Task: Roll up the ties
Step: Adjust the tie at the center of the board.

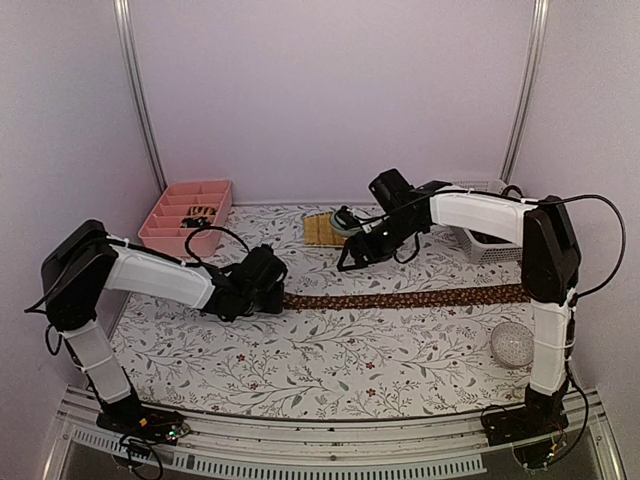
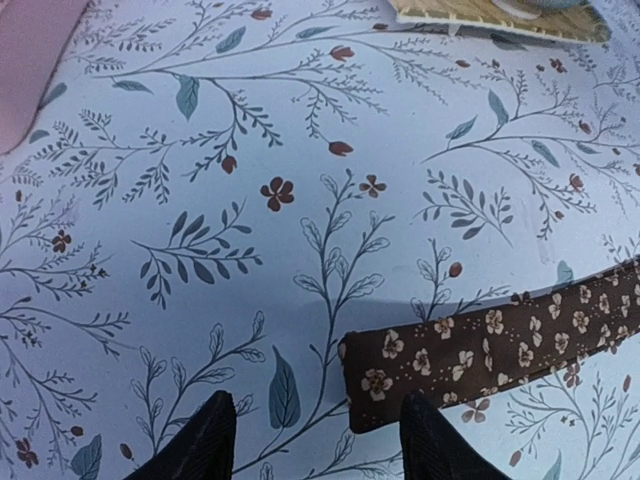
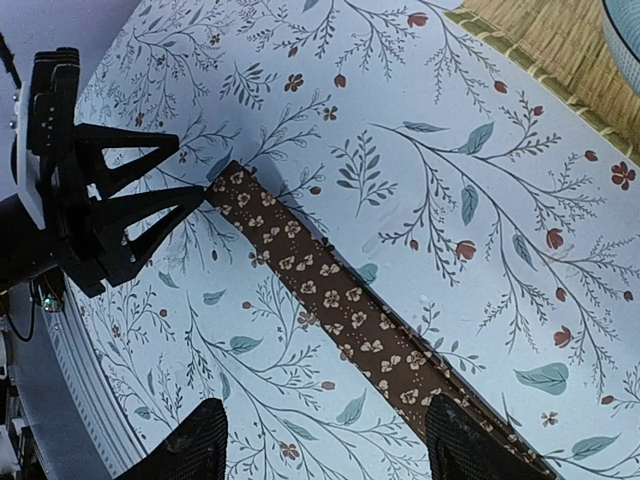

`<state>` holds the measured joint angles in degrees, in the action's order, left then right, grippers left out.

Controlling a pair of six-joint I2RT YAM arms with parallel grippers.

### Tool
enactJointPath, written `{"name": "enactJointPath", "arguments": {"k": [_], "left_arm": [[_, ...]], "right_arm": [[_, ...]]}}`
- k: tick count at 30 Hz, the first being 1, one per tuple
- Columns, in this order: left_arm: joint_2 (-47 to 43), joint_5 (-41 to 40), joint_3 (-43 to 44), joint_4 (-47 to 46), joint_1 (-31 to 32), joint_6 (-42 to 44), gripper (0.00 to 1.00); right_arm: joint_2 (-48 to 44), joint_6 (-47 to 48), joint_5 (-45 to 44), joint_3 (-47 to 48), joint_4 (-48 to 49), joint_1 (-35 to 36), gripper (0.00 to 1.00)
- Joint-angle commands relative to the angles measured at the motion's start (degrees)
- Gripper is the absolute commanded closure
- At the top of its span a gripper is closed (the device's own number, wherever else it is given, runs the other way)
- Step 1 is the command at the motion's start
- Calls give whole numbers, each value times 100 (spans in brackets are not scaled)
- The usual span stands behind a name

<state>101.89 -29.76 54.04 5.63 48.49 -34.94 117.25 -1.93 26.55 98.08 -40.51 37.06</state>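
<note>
Top view: one tie (image 1: 405, 298) is seen laid flat, full length, across the table (image 1: 300, 370), w/ no turn rolled yet. L gripper (image 1: 275, 293) is set at its left end. R gripper (image 1: 346, 262) is held above the table, behind the tie's mid part. Small dark items are seen in the pink tray (image 1: 170, 222), poss. finished rolls, but too small to tell.

L wrist view: jaws are spread. The tie's end (image 2: 480, 350) lies flat just ahead of the fingertips (image 2: 212, 440), w/ nothing pinched.

R wrist view: jaws are spread wide and nothing is held. The tie is seen running diagonally below, unrolled.

Judged: this tie's roll is not begun, so the whole roll plus stowing is left.
</note>
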Motion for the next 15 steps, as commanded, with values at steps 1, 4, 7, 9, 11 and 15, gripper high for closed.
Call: {"name": "enactJointPath", "arguments": {"k": [1, 4, 7, 9, 11, 15], "left_arm": [[-401, 946, -626, -1160, -404, -328, 43], [-413, 1277, -813, -1525, -551, -399, 43], [-292, 1404, -776, -1571, -584, -352, 44], [-186, 1517, -756, -1643, -624, -339, 44], [-53, 1650, -755, -1771, -674, -330, 46], [103, 1866, -722, -1959, -696, -304, 51]], "right_arm": [[524, -284, 420, 180, 201, 115, 31], [613, -463, 581, 229, 313, 151, 30], [727, -611, 680, 325, 383, 191, 29], [798, -689, 692, 387, 410, 241, 27], [860, -745, 634, 433, 436, 313, 26], [985, -849, 349, 545, 448, 437, 24]]}}
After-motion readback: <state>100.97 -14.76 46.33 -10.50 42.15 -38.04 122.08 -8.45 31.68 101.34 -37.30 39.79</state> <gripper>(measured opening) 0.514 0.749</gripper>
